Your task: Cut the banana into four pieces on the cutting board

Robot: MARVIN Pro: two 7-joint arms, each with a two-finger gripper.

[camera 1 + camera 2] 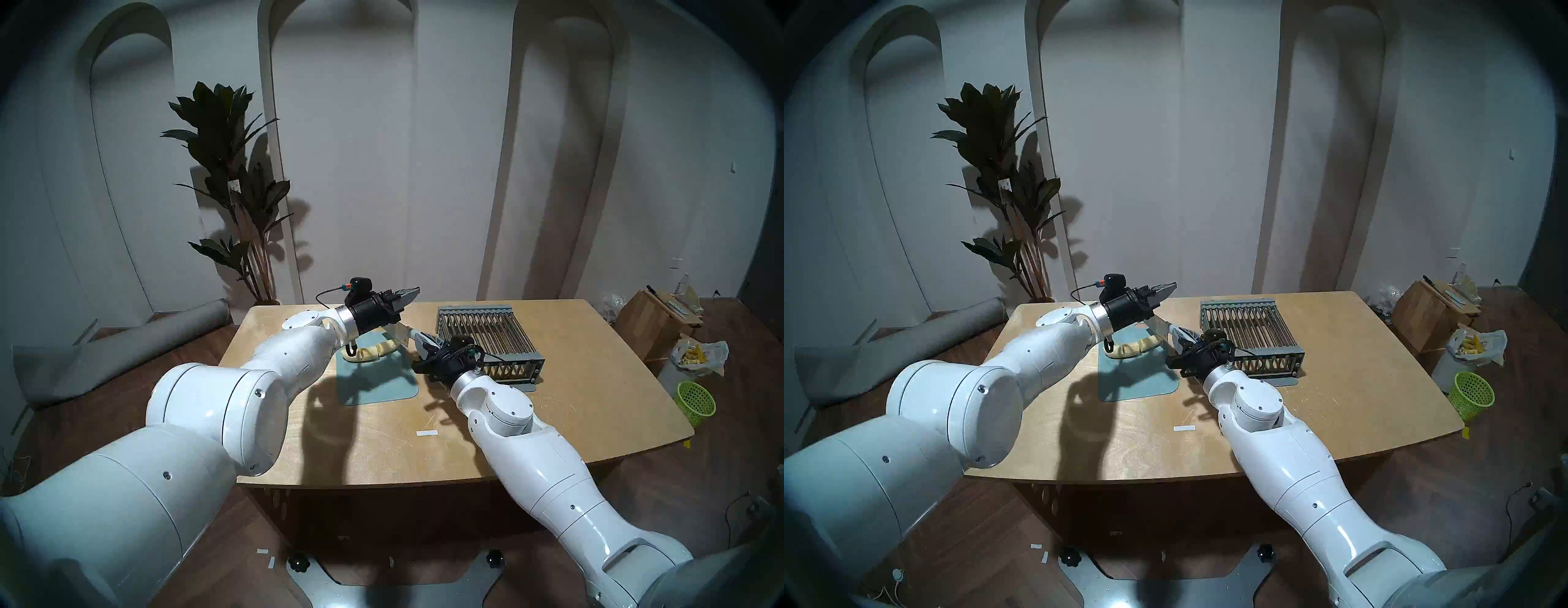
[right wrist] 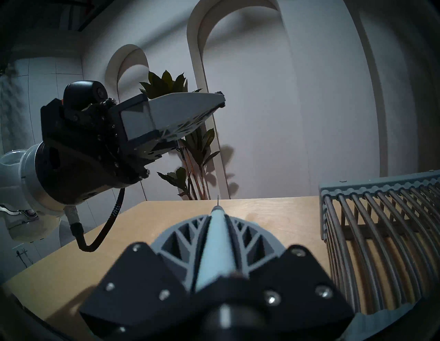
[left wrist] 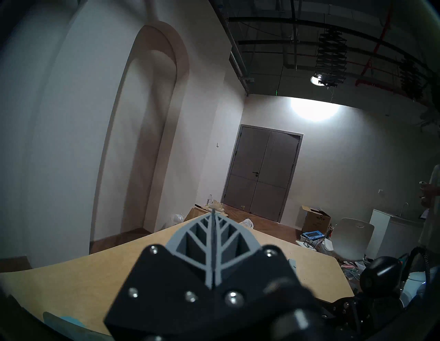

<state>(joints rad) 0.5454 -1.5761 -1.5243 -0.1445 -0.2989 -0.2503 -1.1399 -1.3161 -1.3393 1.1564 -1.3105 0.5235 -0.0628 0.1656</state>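
Observation:
The peeled pale banana (image 1: 373, 351) lies curved at the far end of the blue-grey cutting board (image 1: 382, 384), with cut lines across it; it also shows in the head right view (image 1: 1135, 346). My right gripper (image 1: 424, 340) is shut on the pale handle of a knife (image 2: 214, 247). The blade (image 1: 401, 333) slants over the banana's right end; I cannot tell if it touches. My left gripper (image 1: 409, 294) is shut and empty, raised above the board's far edge; its fingers (image 3: 213, 238) are pressed together.
A grey slatted rack (image 1: 488, 335) stands just right of my right gripper. A white tape strip (image 1: 426, 433) lies on the wooden table (image 1: 594, 403). On the floor to the right are a green basket (image 1: 695, 403), a bag of peel scraps (image 1: 698, 354) and a cardboard box (image 1: 653, 325).

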